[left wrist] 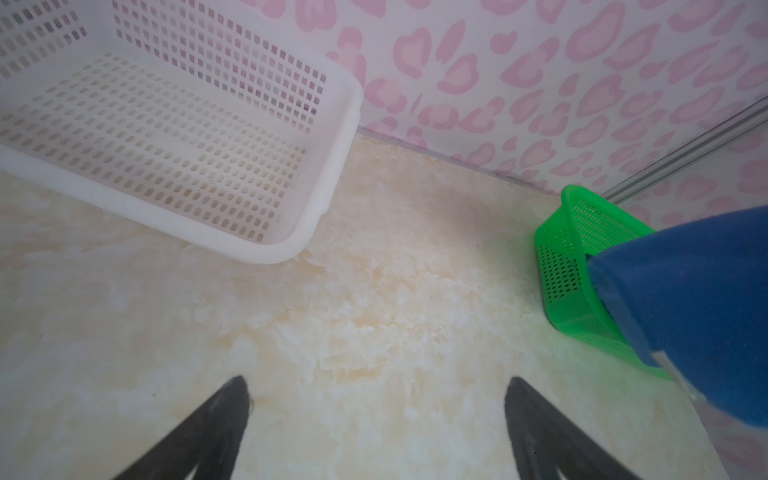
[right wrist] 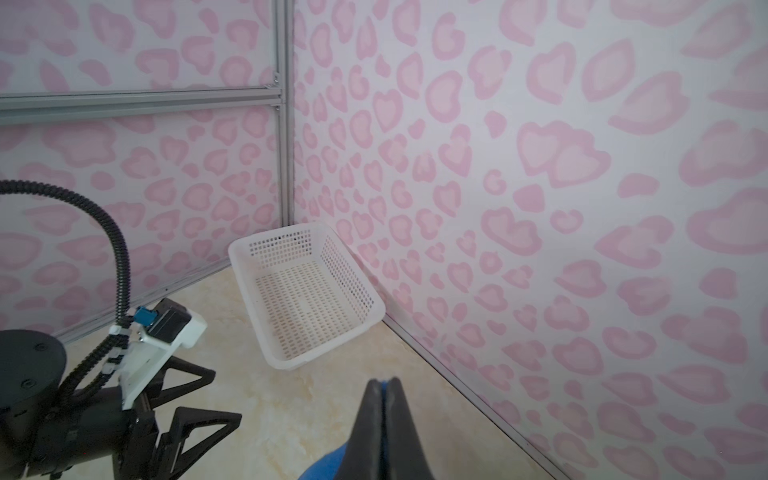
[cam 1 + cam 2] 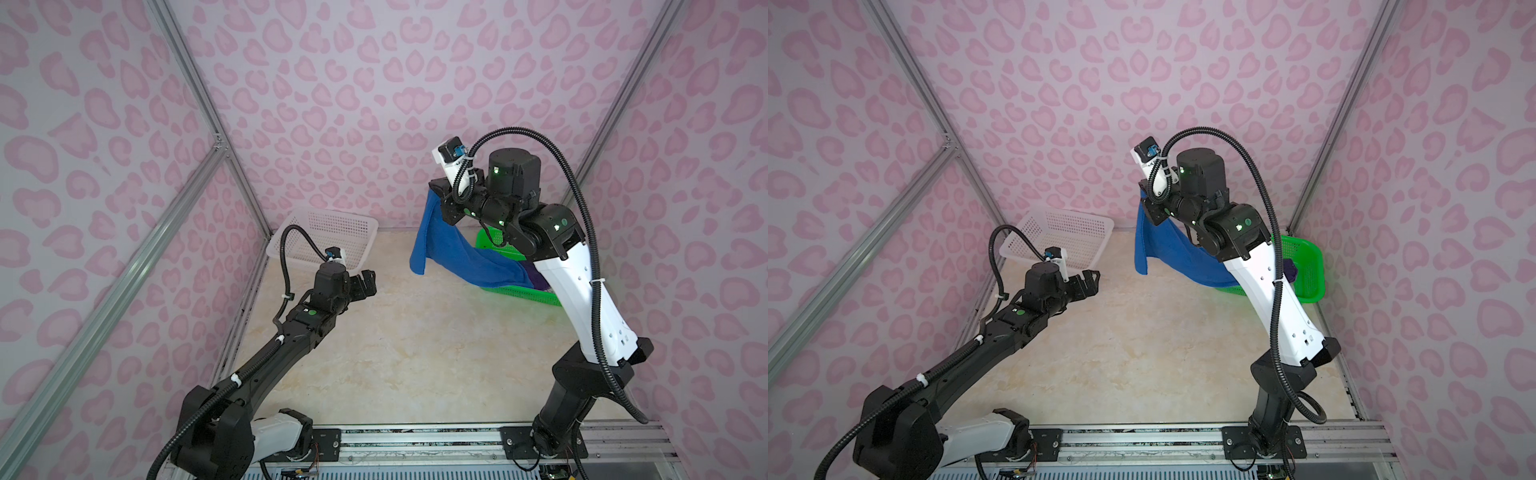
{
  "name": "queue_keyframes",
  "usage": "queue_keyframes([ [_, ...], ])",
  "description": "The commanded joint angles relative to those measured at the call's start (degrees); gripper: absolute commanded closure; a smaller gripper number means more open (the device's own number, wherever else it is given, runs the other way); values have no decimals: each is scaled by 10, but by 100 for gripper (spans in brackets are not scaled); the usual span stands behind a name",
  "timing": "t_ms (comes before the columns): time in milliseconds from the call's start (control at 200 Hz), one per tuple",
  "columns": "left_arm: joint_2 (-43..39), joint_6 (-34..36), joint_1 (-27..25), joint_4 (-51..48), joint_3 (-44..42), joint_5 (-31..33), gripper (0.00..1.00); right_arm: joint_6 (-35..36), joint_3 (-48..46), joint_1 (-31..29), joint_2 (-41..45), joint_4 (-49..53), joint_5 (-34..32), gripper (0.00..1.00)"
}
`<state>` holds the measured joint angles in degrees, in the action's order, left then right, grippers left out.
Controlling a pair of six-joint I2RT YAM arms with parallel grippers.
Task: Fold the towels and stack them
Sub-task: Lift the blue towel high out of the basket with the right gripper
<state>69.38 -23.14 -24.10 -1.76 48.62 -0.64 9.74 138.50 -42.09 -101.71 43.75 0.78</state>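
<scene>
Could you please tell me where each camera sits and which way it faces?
Top views: above the arm bases, looking down at the table; both arms whole, left gripper open, right gripper holding the blue towel, trailing to the green basket.
Left wrist: on the left arm, facing the white basket and back wall; shows its spread fingers.
Right wrist: on the right arm, facing the white basket's corner; shows its shut fingers on the blue towel, plus the left gripper.
Shared: both wrist views show the white basket.

Pale lilac walls [image 3: 374,62] with pink blotch print, aluminium frame struts [image 3: 189,75], cream marbled floor [image 3: 395,353]
</scene>
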Motion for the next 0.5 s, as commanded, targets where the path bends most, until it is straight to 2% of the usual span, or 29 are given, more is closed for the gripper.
queue_keyframes([
  [0, -35, 21, 0, 18, -8, 22, 2, 9, -3, -28, -6, -2, 17, 100],
  [190, -90, 34, 0, 16, -33, 15, 2, -14, -106, -37, 10, -49, -8, 100],
  [250, -103, 41, 0, 21, -47, -15, 2, -17, -137, -37, 16, -64, -16, 100],
  [390, -128, 42, -8, 105, -90, -103, 2, -32, -171, -27, 15, -78, -30, 100],
  [495, -147, 77, -56, 175, -135, -71, 3, -45, -177, -14, 7, -76, -29, 100],
])
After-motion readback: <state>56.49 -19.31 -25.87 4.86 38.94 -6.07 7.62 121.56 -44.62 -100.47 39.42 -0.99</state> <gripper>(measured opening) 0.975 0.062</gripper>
